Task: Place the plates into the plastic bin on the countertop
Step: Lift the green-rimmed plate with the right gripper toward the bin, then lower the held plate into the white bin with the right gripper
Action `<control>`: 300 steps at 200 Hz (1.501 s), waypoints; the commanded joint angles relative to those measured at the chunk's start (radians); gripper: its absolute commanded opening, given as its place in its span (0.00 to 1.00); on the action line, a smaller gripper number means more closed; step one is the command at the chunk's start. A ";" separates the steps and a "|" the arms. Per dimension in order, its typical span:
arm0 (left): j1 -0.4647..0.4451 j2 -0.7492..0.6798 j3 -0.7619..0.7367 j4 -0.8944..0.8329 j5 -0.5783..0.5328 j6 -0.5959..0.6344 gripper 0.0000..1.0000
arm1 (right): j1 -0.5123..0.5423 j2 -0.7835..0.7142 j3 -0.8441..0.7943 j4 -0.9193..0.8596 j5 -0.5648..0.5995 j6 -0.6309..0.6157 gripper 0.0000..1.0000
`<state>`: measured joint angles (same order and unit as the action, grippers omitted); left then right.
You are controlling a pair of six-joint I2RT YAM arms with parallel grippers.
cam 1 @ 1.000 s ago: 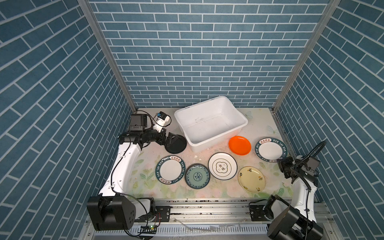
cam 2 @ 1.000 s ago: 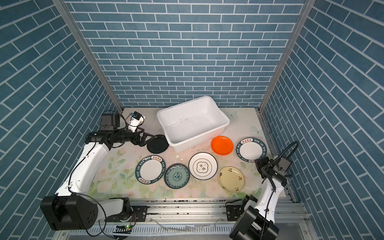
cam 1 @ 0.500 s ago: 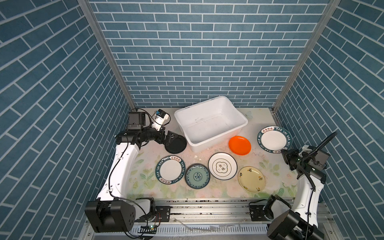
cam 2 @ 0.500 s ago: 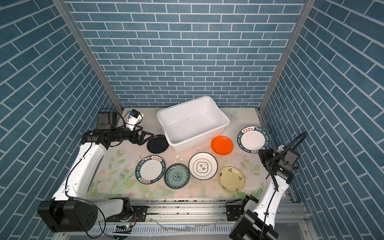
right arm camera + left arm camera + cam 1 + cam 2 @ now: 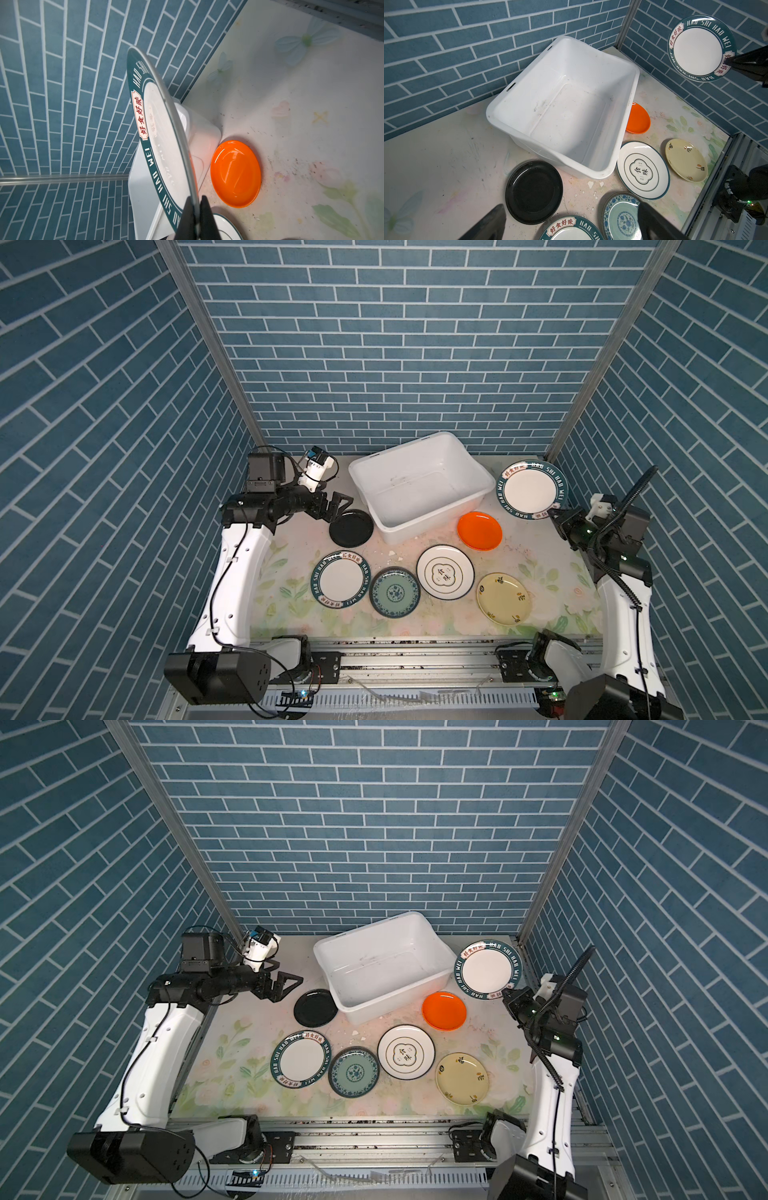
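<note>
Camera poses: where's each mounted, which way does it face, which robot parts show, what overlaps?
Both top views: high at the front, looking down and back over countertop and plastic bin; both arms show, left gripper open, right gripper shut on the raised lettered plate.
Left wrist: on the left arm, facing the bin and black plate; own fingers at the frame edge.
Right wrist: on the right arm, looking along its fingers; that plate edge-on.
Shared by all: bin, raised lettered plate, orange plate.
</note>
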<state>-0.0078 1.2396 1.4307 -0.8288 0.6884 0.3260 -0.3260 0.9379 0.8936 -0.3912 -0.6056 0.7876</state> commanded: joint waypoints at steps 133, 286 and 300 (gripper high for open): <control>-0.015 0.230 0.335 -0.111 -0.200 0.000 0.99 | 0.589 0.668 0.572 0.071 0.165 -0.045 0.00; -0.015 0.191 0.318 -0.002 -0.241 -0.027 0.99 | 0.743 1.271 1.289 -0.543 -0.126 -0.341 0.00; -0.015 0.193 0.313 0.019 -0.255 -0.036 1.00 | 0.748 1.324 1.325 -0.577 -0.125 -0.355 0.00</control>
<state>-0.0185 1.4372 1.7603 -0.8574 0.4438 0.3050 0.4023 2.1990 2.1468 -0.8318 -0.6807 0.5251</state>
